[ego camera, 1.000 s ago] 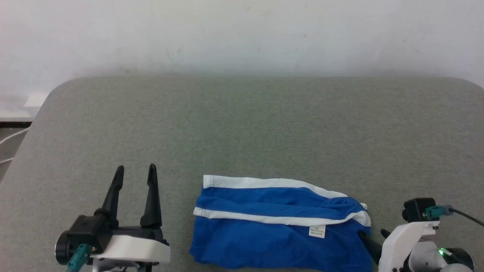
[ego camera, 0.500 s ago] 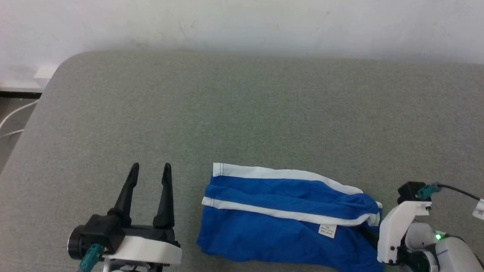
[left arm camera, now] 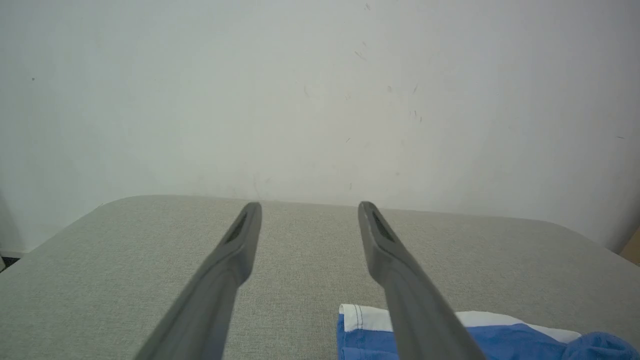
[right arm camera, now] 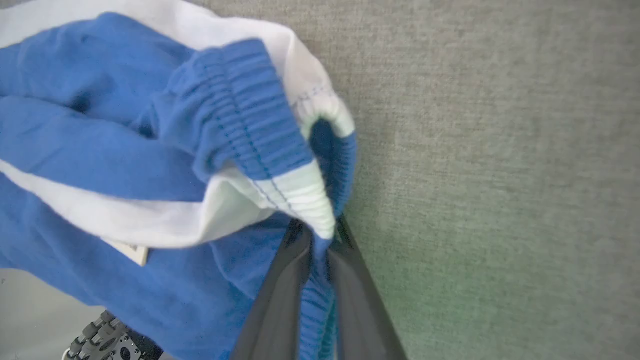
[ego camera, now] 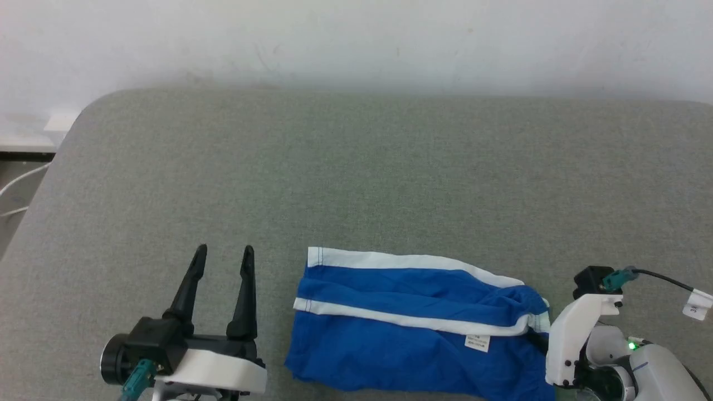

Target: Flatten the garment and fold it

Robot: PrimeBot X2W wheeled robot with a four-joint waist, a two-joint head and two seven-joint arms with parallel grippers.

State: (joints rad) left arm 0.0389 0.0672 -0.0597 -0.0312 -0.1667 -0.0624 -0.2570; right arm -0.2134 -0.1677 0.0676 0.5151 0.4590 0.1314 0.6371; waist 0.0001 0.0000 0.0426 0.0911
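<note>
Garment (right arm camera: 100, 135), elastic edge clamped in right end effector (right arm camera: 320, 232), left end effector (ego camera: 224, 250) spread wide, touching nothing

The garment (ego camera: 412, 340) is cut off below in the head view (its label (ego camera: 477, 342) unreadably small).

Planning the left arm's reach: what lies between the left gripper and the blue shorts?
Only bare grey padded surface, as the head view shows; the open left gripper stands apart from the shorts.
</note>
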